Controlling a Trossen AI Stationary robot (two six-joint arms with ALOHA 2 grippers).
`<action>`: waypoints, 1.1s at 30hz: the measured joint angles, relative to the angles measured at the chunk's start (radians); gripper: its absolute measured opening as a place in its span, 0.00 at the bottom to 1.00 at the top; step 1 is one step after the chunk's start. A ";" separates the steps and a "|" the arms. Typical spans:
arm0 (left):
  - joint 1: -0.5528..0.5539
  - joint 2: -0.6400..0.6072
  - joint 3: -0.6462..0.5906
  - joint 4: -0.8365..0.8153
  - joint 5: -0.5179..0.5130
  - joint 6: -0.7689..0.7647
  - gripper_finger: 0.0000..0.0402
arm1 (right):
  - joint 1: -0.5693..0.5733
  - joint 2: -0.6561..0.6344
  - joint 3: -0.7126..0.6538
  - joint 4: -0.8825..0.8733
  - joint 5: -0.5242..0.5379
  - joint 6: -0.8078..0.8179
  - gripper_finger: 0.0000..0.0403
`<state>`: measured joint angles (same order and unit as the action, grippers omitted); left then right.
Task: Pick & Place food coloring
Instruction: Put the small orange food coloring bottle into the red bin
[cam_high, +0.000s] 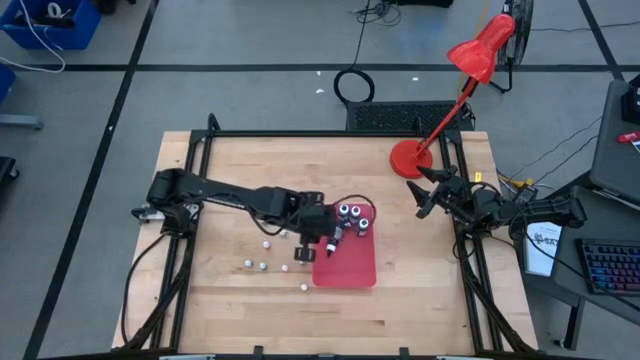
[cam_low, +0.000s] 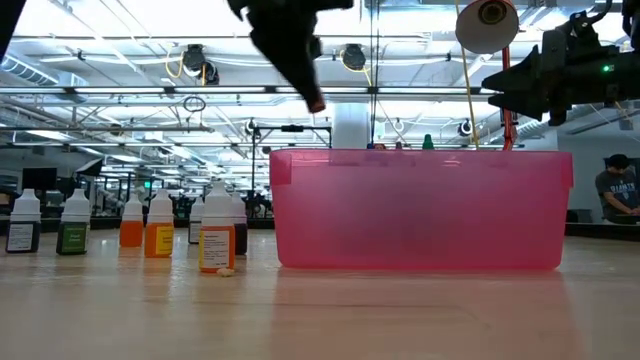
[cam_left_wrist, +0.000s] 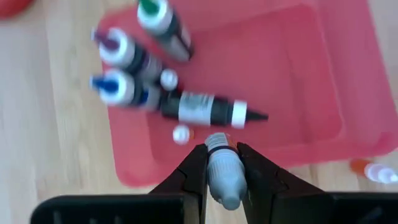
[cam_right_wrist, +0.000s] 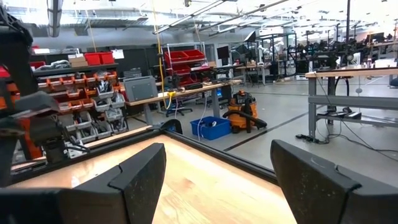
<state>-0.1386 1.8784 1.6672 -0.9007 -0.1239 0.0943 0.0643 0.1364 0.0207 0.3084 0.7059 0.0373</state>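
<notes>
pinched between left gripper fingers in the left wrist view: one grey-capped food coloring bottle, above the near rim of the shallow pink-red plastic tray. inside the tray: four dark bottles. seen low: seven bottles standing on the wooden table. parked at the table's right edge, jaws spread: right gripper.

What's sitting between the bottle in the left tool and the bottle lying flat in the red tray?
In the left wrist view, a small white-capped orange bottle stands in the red tray between the held bottle and the flat dark bottle.
</notes>
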 joint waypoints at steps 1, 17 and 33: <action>-0.002 0.018 0.026 0.001 0.000 0.019 0.16 | 0.000 0.000 0.000 0.001 0.000 0.001 0.69; 0.026 0.386 0.290 0.050 0.072 0.139 0.16 | 0.000 0.005 0.000 0.002 0.000 0.002 0.69; 0.009 0.412 0.237 0.083 0.086 0.024 0.16 | 0.000 0.005 0.000 0.010 0.000 0.003 0.69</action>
<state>-0.1296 2.2899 1.9046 -0.8177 -0.0381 0.1184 0.0644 0.1410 0.0208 0.3180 0.7059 0.0406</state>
